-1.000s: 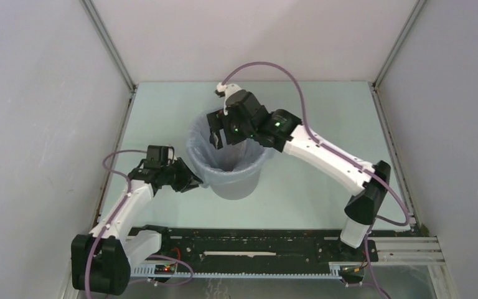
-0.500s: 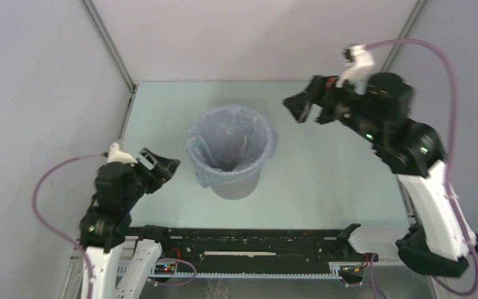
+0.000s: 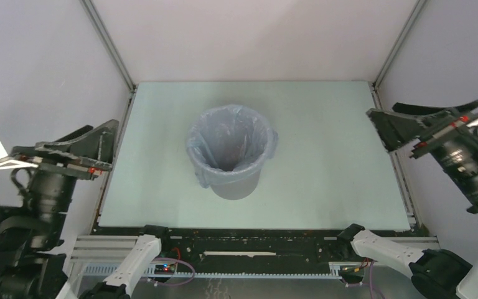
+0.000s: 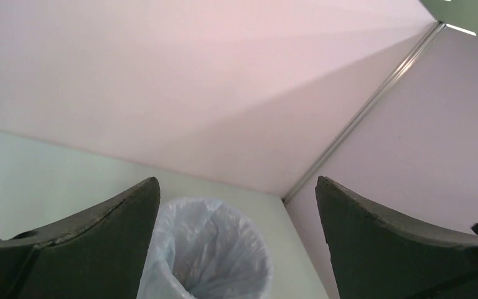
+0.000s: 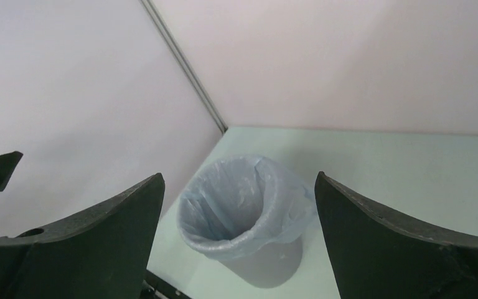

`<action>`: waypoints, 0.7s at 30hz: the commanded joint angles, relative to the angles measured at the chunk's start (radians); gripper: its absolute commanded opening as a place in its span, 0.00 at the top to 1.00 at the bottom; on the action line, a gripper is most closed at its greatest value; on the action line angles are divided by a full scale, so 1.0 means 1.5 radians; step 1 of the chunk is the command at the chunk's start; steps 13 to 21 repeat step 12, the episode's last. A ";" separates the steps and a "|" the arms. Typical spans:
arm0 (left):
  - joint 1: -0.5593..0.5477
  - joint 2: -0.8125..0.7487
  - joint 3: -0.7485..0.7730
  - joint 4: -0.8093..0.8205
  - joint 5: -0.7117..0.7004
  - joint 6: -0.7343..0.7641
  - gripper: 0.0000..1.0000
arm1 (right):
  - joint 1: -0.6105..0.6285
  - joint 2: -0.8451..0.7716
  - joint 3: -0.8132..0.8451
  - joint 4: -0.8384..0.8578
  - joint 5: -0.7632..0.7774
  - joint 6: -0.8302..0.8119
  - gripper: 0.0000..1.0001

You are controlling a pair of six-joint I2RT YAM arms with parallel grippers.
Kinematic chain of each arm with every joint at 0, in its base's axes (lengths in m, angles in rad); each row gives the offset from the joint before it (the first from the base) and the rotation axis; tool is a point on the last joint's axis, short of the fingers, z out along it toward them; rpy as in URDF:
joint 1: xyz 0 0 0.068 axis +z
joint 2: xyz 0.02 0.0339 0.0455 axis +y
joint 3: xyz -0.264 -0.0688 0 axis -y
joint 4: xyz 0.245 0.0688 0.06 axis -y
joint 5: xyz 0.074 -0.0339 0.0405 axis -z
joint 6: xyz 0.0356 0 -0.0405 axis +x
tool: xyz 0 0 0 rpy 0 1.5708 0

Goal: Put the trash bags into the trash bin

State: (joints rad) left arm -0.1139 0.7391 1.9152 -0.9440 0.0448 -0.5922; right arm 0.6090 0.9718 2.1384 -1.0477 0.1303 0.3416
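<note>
The round grey trash bin (image 3: 238,185) stands upright in the middle of the table. The pale-blue translucent trash bag (image 3: 230,138) lines its inside, with the edge folded out over the rim. My left gripper (image 3: 103,134) hangs raised off the table's left edge, open and empty, well away from the bin. My right gripper (image 3: 384,121) hangs raised over the right edge, open and empty too. The left wrist view looks past the open left gripper (image 4: 237,180) down at the bag (image 4: 211,249). Between the open right gripper (image 5: 239,175) fingers I see the bag (image 5: 249,205) and the bin's grey side (image 5: 267,265).
The pale green table (image 3: 323,162) is closed in by white walls at the back and on both sides, with metal corner posts (image 3: 109,47). A black rail (image 3: 249,240) with the arm mounts runs along the near edge.
Both arms have drawn back from the bin, the left out to the left and up, the right from over the rim to the far right. Both grippers opened wider. The bag stays in the bin.
</note>
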 commanded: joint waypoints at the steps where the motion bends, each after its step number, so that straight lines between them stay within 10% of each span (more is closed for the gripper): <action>1: -0.002 0.030 0.074 -0.004 -0.038 0.078 0.00 | -0.003 0.011 0.052 -0.042 0.039 -0.012 0.00; 21: -0.002 0.028 0.065 0.016 -0.055 0.086 0.00 | -0.003 0.034 0.047 -0.076 0.048 0.009 0.00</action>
